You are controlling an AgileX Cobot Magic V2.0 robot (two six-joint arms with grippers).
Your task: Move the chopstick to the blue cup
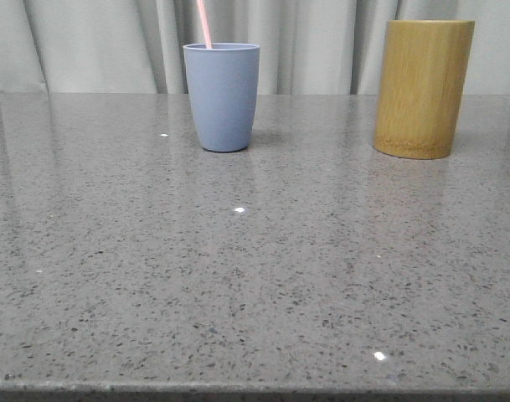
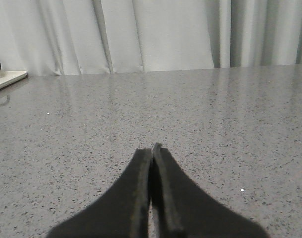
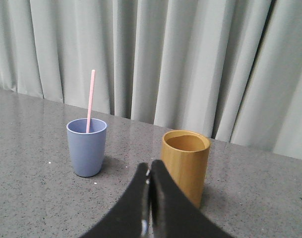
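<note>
My right gripper (image 3: 150, 171) and left gripper (image 2: 151, 153) are both pressed closed on nothing. Ahead of my right jaws the chopstick (image 3: 90, 96) already stands in the blue cup (image 3: 87, 147). It looks light, stiff, slippery; I'd pinch its exposed upper shaft.

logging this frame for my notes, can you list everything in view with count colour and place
chopstick: 1, pale pink, standing in the blue cup, leaning on its rim
blue cup: 1, light blue, upright, back of table, left of centre
bamboo holder: 1, yellow-brown, upright, back right, nothing seen inside
table: 1, speckled grey
curtain: 1, pale grey, behind table
white object: 1, at table edge, unclear
left gripper: 1, black, shut
right gripper: 1, black, shut
</note>
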